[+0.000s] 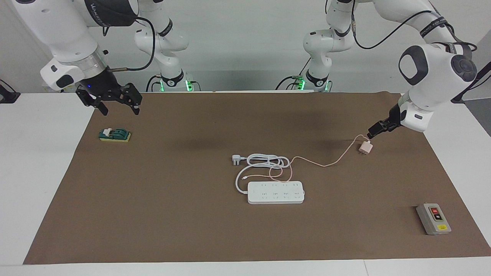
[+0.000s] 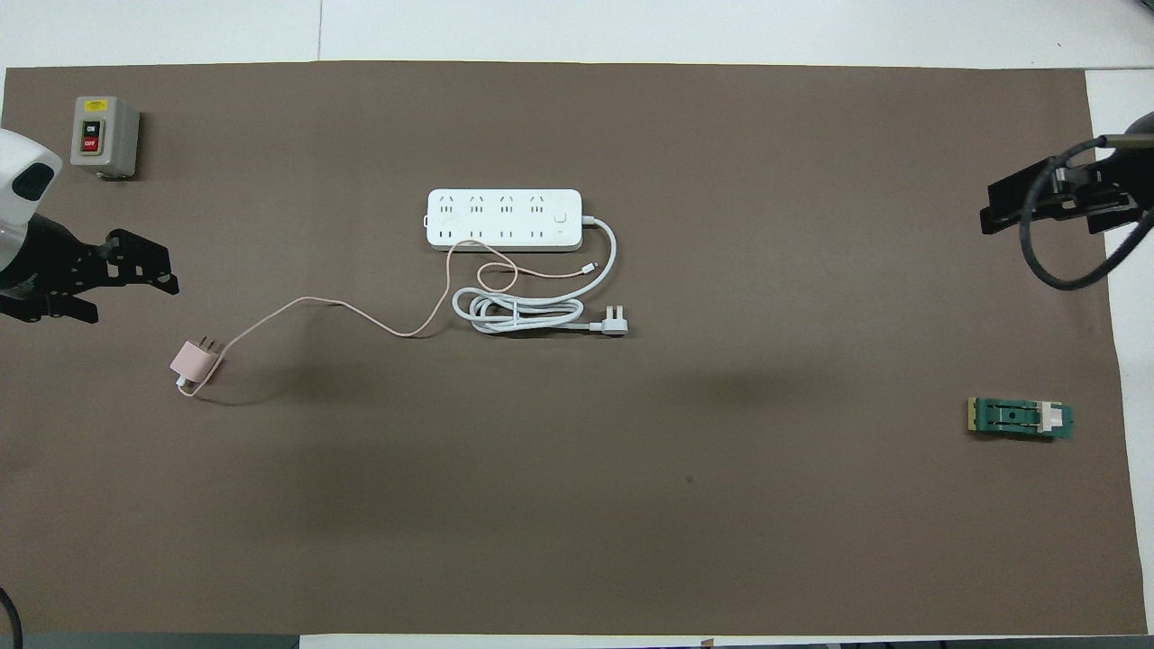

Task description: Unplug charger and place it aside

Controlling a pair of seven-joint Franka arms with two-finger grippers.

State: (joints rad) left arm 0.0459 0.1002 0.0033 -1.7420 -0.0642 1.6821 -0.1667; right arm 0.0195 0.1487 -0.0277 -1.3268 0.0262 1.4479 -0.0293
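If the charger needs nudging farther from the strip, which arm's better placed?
Left, probably. The left gripper hangs open well above the charger, which lies unplugged on the mat. The right gripper is over the right arm's end, near the green switch.

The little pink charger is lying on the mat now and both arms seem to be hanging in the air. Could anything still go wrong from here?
Possibly. The charger lies loose on the brown mat, well below the open left hand; a low sweep might knock it. Its pink cable still loops across the white cord beside the power strip, so any tug could drag those along. The right hand, open too, hangs over the mat's edge near the green switch block and could clip it if it drops.
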